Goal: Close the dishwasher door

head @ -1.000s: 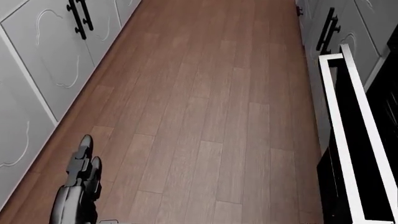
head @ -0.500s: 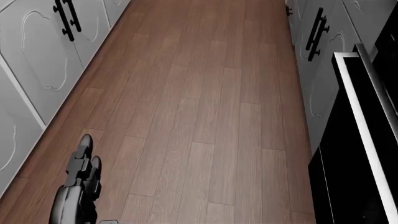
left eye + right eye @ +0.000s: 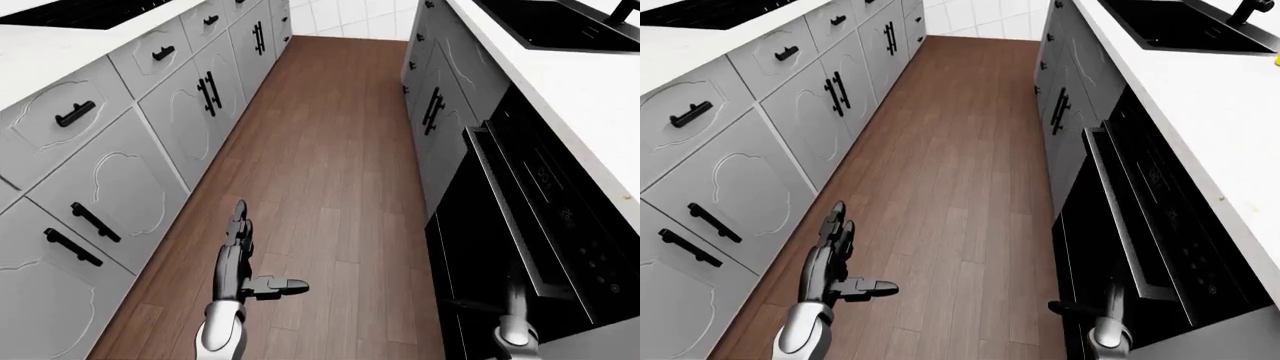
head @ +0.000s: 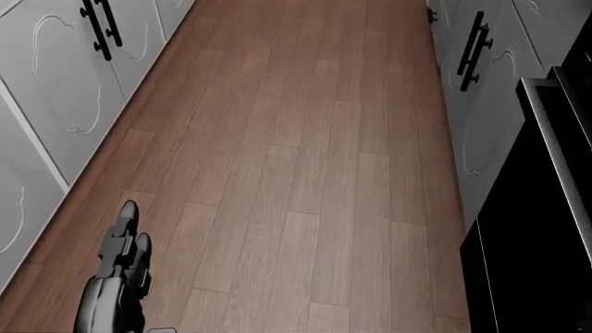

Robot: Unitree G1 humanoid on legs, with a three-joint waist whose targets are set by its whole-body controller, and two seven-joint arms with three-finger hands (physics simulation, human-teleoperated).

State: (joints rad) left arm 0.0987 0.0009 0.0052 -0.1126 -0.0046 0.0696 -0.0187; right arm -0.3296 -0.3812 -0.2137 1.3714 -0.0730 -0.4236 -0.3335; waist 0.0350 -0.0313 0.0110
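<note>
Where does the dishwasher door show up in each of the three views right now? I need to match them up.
Left-eye view: dishwasher door, black, ajar, at right below the white counter.
Right-eye view: same door, right of centre, with the right hand low against it.
Head view: only its black edge along the right border.
Shared landmark: the left hand, open over the wood floor.

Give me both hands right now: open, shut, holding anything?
Left hand: open, fingers straight and thumb out, holding nothing, over the floor.
Right hand: against the dishwasher door; grip cannot be told.
</note>
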